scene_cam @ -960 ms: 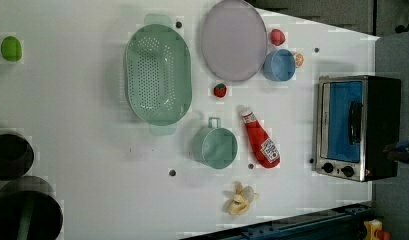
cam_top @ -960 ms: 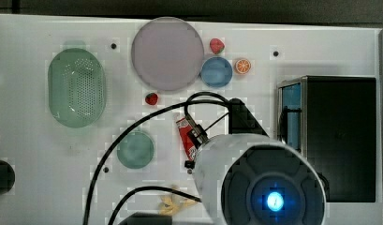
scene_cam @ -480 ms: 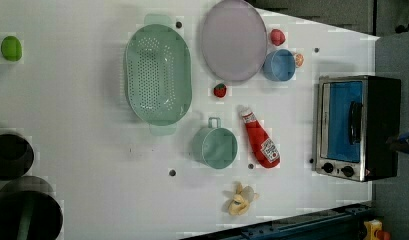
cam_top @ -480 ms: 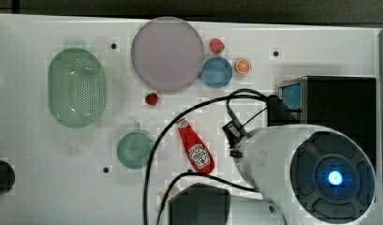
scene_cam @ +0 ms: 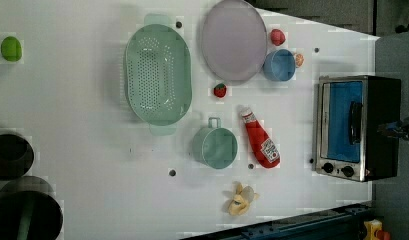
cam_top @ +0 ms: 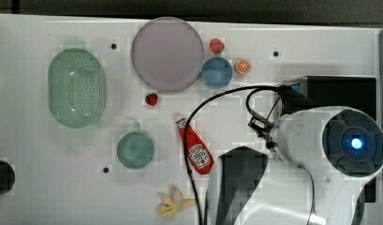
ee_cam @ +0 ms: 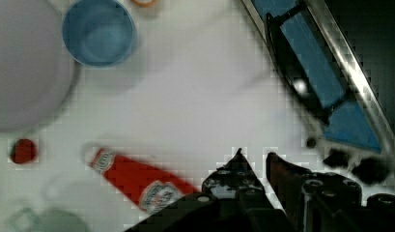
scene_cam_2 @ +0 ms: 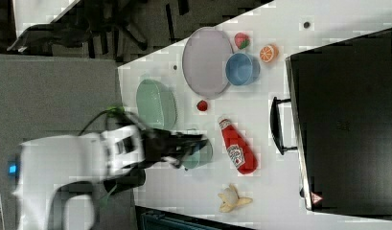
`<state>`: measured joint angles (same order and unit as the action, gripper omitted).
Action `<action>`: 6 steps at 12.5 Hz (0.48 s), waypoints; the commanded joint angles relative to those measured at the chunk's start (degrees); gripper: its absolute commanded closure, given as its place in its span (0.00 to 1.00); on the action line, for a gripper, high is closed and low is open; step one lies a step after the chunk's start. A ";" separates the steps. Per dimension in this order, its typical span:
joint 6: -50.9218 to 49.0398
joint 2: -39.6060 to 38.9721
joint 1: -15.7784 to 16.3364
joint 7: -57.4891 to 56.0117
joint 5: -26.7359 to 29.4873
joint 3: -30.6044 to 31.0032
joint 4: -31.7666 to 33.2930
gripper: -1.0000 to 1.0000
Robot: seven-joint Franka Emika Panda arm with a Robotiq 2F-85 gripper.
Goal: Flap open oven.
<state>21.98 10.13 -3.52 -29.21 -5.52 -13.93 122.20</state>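
The oven point(scene_cam: 357, 127) stands at the left view's right, its blue glass door shut and the bar handle point(scene_cam: 355, 122) across it, two black knobs below. In the top view my arm point(cam_top: 320, 145) covers most of the oven point(cam_top: 341, 89). The right view shows its black top point(scene_cam_2: 347, 120) and the handle point(scene_cam_2: 276, 125) sticking out, with my gripper point(scene_cam_2: 196, 143) well off the oven, over the green mug. In the wrist view my gripper point(ee_cam: 254, 162) is shut with nothing in it, a short way from the oven door point(ee_cam: 325, 82).
A ketchup bottle point(cam_top: 195, 150) lies just off the oven's front. Around it are a banana point(cam_top: 173, 202), a green mug point(cam_top: 135, 149), a colander point(cam_top: 77, 87), a plate point(cam_top: 166, 54), a blue bowl point(cam_top: 216, 72), an orange slice point(cam_top: 242, 66) and a strawberry point(cam_top: 151, 99).
My arm has swung toward the top view's right, from above the ketchup bottle to above the oven. The oven door has stayed shut and the other objects have not moved.
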 commanded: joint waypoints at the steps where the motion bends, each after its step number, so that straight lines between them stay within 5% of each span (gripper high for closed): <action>1: 5.94 -1.08 -1.55 -24.54 0.29 -4.27 3.06 0.83; 6: 14.99 -7.47 -1.85 -34.74 0.30 -9.15 3.16 0.83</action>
<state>35.98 1.46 -5.03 -58.58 -4.94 -21.58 125.67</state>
